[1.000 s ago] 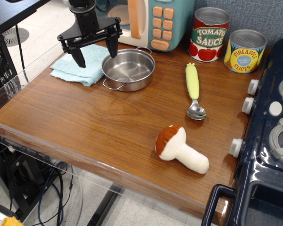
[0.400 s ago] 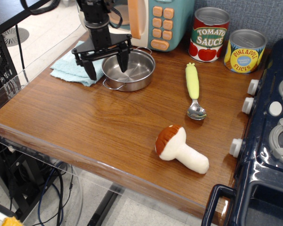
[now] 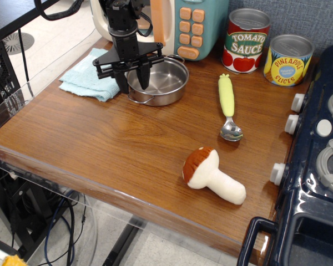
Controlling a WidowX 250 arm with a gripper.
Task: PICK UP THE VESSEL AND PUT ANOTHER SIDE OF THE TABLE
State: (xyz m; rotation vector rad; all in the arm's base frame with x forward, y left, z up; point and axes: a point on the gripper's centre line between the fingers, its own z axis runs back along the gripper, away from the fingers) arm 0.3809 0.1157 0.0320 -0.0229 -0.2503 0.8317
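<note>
The vessel (image 3: 162, 82), a shallow shiny steel pot with thin wire loop handles, sits on the brown wooden table (image 3: 116, 149) at the back left, next to a folded light-blue cloth (image 3: 87, 78). My gripper (image 3: 133, 82) points down over the pot's left rim. One finger is outside the rim against the cloth side, and the other finger (image 3: 145, 78) is inside the pot. The jaws are narrowed but still apart, with the rim between them. The pot rests on the table.
A toy microwave (image 3: 180, 25) stands right behind the pot. A tomato sauce can (image 3: 245, 40) and a pineapple can (image 3: 288, 59) stand at the back right. A green-handled spoon (image 3: 228, 105) and a plush mushroom (image 3: 211, 174) lie mid-table. A dark blue toy stove (image 3: 316, 166) fills the right.
My gripper moved right and down from over the cloth to straddle the pot's left rim, and its jaws narrowed. The pot shifted slightly right.
</note>
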